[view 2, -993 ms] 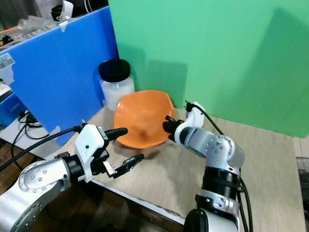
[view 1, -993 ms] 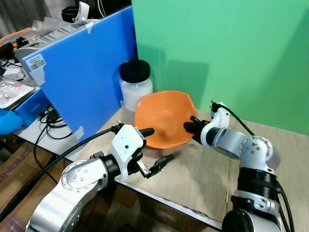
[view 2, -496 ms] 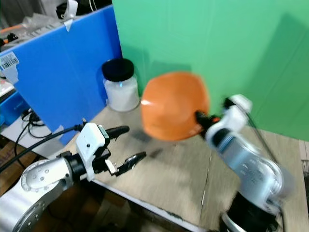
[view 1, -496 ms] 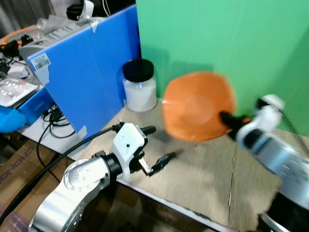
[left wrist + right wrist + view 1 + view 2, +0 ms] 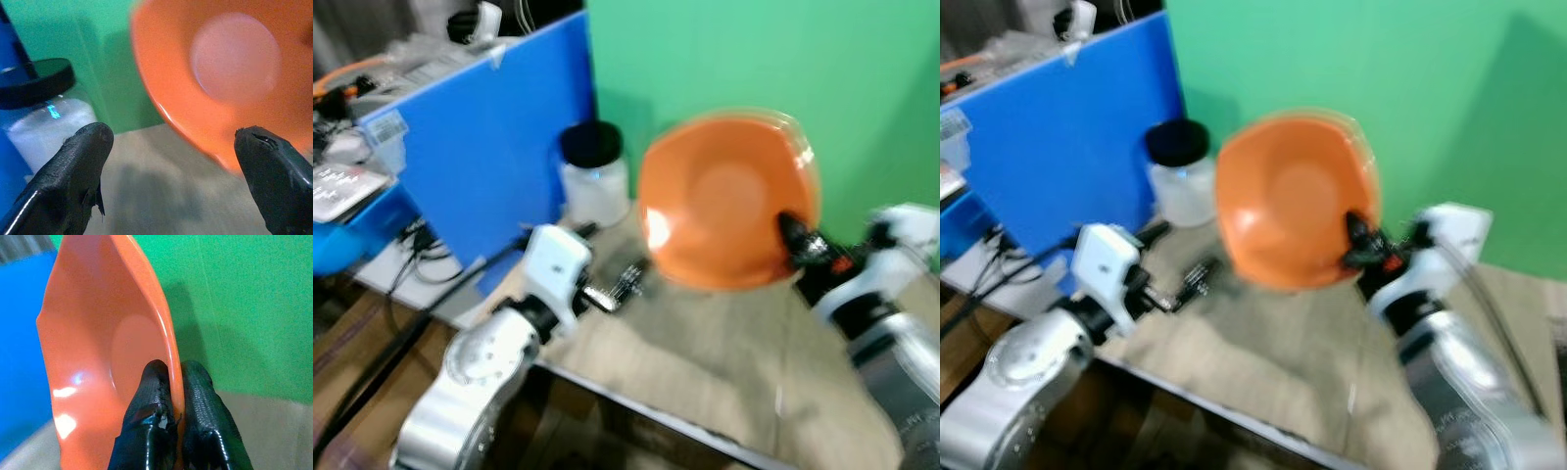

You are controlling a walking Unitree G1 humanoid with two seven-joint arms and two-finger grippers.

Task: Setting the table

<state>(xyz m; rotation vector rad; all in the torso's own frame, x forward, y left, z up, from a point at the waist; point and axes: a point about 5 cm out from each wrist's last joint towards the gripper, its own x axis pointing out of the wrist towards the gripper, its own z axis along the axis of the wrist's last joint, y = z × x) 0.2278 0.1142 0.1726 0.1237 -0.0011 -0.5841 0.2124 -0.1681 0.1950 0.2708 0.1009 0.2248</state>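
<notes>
Silver left arm, nearest, at 8 o'clock over the edge of the bare wooden table (image 5: pixel 724 352): left gripper (image 5: pixel 173 161) empty, its black fingers spread wide and aimed at the bowl. Right gripper (image 5: pixel 171 396) at 3 o'clock, fingers pinched on the rim of the glossy orange plastic bowl (image 5: pixel 729 201), which hangs clear of the table, tipped on edge with its hollow facing the camera. Clear jar with black lid (image 5: pixel 594 176) at 11 o'clock, against the blue panel (image 5: pixel 480 147); green backdrop (image 5: pixel 754 59) farthest. Step judged: carrying the bowl to its setting. Next move calls for levelling it before lowering.
</notes>
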